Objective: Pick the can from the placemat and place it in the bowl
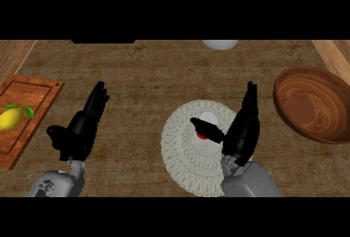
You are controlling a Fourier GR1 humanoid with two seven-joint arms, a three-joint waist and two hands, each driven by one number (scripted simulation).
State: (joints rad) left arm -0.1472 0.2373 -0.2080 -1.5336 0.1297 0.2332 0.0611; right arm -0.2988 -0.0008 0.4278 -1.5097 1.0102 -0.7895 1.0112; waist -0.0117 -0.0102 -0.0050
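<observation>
A round white woven placemat [186, 157] lies at the counter's centre. On it stands the can [209, 121], seen from above as a pale top with a bit of red at its side. My right hand [240, 134] is over the placemat's right part, fingers straight and pointing away, thumb reaching left across the can's near side; it is open. The wooden bowl [313, 104] sits to the right, apart from the hand. My left hand [82, 127] rests open at the left, fingers up.
A wooden cutting board [31, 99] with a yellow lemon [9, 117] lies at the left edge. A pale round object [219, 44] shows at the far edge. Wooden strips border the counter at the far left and right.
</observation>
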